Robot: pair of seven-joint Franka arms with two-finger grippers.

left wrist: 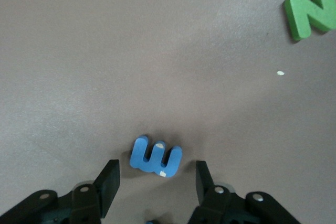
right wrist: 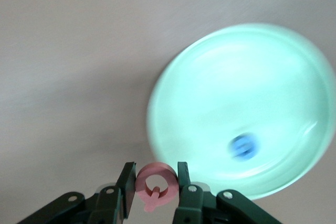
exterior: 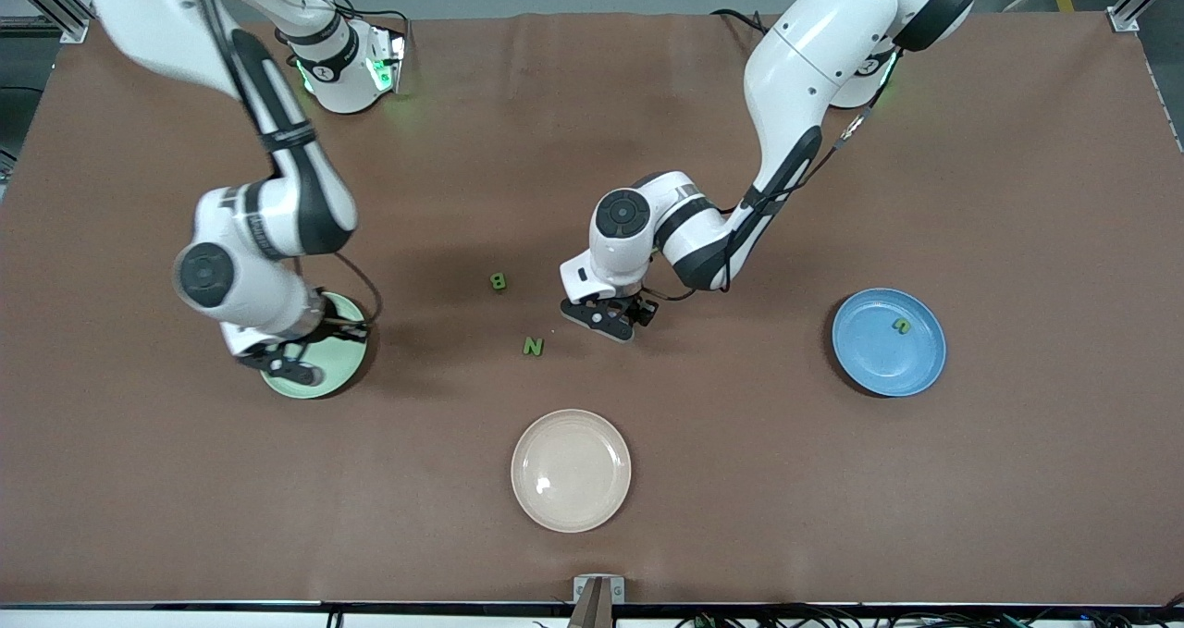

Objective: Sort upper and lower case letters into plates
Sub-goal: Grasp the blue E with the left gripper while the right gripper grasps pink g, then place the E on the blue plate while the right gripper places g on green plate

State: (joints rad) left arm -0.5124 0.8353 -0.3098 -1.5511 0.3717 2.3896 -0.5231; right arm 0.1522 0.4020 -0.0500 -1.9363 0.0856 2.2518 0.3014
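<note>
Fingers (right wrist: pixel 126 184) of the right gripper (right wrist: pixel 153 184) are clamping a light, stiff pink letter (right wrist: pixel 155 184) by its edges over the green plate (right wrist: pixel 241 108); the left gripper (left wrist: pixel 157 182), fingers apart, is straddling a blue letter (left wrist: pixel 156 157) on the bench (left wrist: pixel 131 51).

You are looking at a table (exterior: pixel 1017 193) covered in matt brown cloth, faintly creased along the edge by the arms' bases. The cream plate (exterior: pixel 571 470) near the front edge is showing a small glare spot, so it is reading as glossy and smooth. The blue plate (exterior: pixel 889 341) and the mint plate (right wrist: pixel 241 108) are looking smooth too, like plastic. The blue letter (left wrist: pixel 156 156), the green N (left wrist: pixel 311 14) and the pink letter (right wrist: pixel 155 184) are looking like matt foam. The arms' shells (exterior: pixel 805 55) are shining as glossy white plastic.
</note>
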